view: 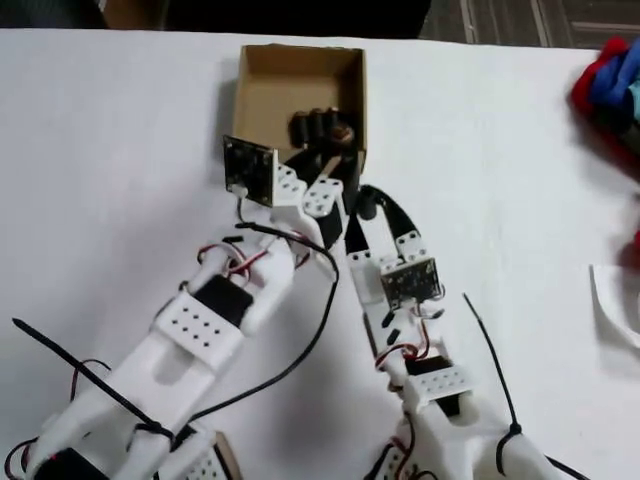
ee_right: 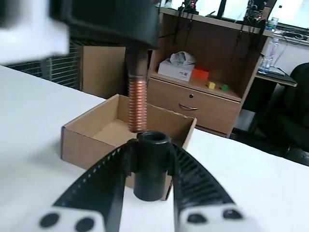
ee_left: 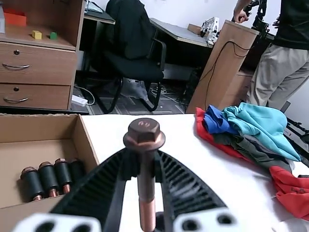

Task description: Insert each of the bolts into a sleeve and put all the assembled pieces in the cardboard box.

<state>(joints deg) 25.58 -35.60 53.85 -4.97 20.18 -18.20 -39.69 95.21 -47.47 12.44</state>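
Observation:
My left gripper (ee_left: 144,155) is shut on a copper bolt (ee_left: 145,183), whose hex head (ee_left: 144,133) stands past the fingertips. My right gripper (ee_right: 151,153) is shut on a black sleeve (ee_right: 152,169) held upright, open end up. The bolt's threaded end (ee_right: 137,104) hangs just over the sleeve's rim, slightly off-centre; I cannot tell whether they touch. Both grippers meet at the near right corner of the cardboard box (view: 255,95), with the right gripper (view: 366,206) just outside it. Several assembled pieces (view: 318,127) lie in the box (ee_left: 43,145), side by side (ee_left: 48,179).
A pile of coloured clothes (view: 612,80) lies at the table's far right edge, seen closer in the left wrist view (ee_left: 251,130). A white curved object (view: 612,305) sits at the right edge. Black cables (view: 320,320) trail over both arms.

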